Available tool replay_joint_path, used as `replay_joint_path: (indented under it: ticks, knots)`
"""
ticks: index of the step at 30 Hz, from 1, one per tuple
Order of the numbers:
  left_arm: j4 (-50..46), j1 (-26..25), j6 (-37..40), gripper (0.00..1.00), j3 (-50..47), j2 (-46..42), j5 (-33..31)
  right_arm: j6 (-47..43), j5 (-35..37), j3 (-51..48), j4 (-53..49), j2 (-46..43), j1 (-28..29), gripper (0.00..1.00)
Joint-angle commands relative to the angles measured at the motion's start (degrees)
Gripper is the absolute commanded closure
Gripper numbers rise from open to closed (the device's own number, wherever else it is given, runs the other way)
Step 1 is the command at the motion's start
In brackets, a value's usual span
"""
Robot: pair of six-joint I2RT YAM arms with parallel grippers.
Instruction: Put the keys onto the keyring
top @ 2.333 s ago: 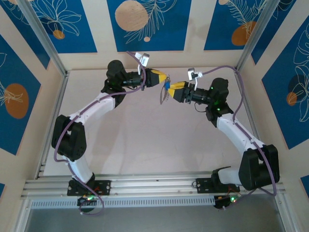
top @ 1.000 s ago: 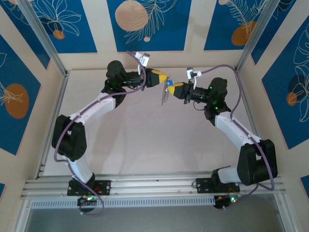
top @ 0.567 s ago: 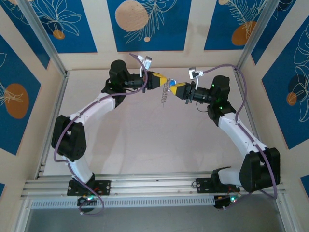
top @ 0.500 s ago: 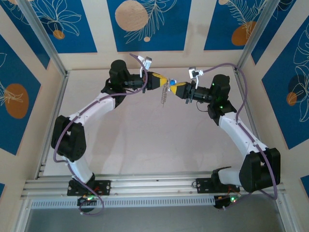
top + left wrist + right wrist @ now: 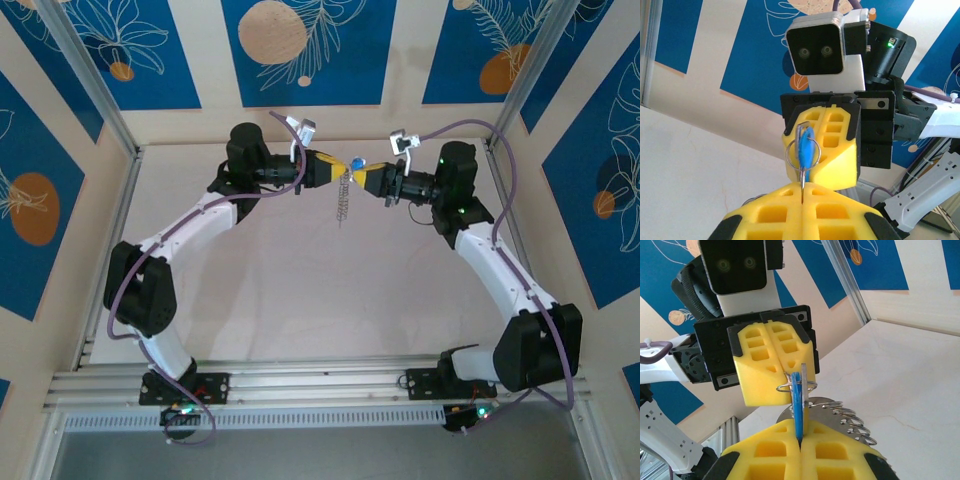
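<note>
Left hand [image 5: 340, 163] is closed on the keyring [image 5: 345, 197], which hangs toward 6 o'clock. Right hand [image 5: 365, 171], at its 3 o'clock, grips the blue key [image 5: 356, 161].

The white-and-black left arm [image 5: 190, 225] rises from its base at the near edge, folds at the elbow and reaches up and inward with its wrist roughly level, and the matching right arm [image 5: 495, 265] mirrors that pose from the other side. The left tool [image 5: 338, 163] and the right tool [image 5: 370, 178], both with yellow honeycomb fingers, point straight at each other, tip almost against tip, held up in the air. Both have their fingers pressed together, the right tool's pads [image 5: 830, 450] clamped on a small blue-headed key [image 5: 798, 400].
</note>
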Motion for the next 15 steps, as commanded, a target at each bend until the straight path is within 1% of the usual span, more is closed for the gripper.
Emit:
replay_joint_path:
  ticks: [1, 7, 15]
  knots:
    - [-0.37, -0.33, 1.59, 1.0, 2.27, -1.95, 1.0, -1.87, -0.68, 2.08, -1.8, 0.92, 1.06, 1.0]
    - [0.37, -0.4, 1.25, 1.0, 2.32, -1.88, 0.9, -3.29, 0.17, 1.61, -3.1, 1.33, 2.83, 1.0]
    - [0.47, -0.36, 1.42, 1.0, 2.05, -2.05, 0.57, -2.94, 1.81, -0.23, -2.7, 0.31, 1.56, 1.0]
